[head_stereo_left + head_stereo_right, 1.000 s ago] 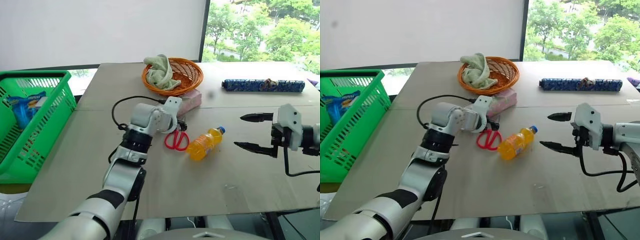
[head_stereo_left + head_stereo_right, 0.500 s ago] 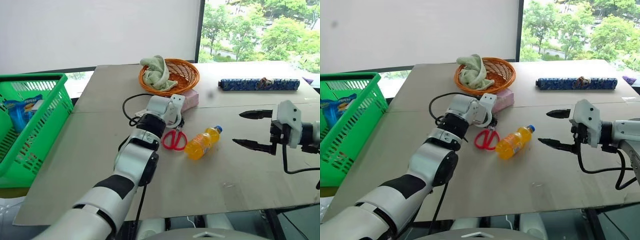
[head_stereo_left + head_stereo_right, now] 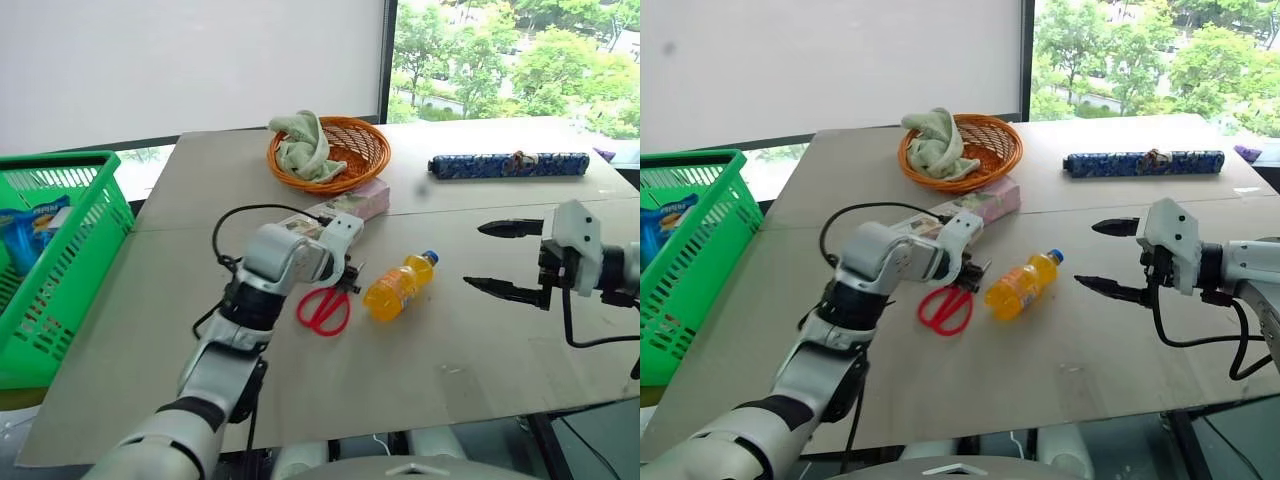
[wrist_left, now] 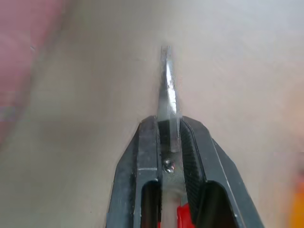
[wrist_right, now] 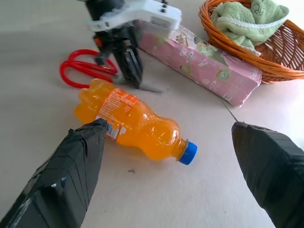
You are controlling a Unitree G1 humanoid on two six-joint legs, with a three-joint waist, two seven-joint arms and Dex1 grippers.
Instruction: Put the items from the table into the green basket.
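The left gripper (image 4: 169, 142) is clamped on the blades of the red-handled scissors (image 3: 324, 306), their handles low over the table (image 3: 420, 380) beside the orange bottle (image 3: 398, 287) — smooth steel may slip or pivot on the carry to the green basket (image 3: 60, 290) — while the right gripper (image 3: 508, 260) hangs open.

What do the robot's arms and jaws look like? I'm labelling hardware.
Both arms are silver-grey with black joint bands and loose black cables. The left gripper has a white housing and slim ribbed black fingers; the right gripper has a white housing and pointed black fingers.
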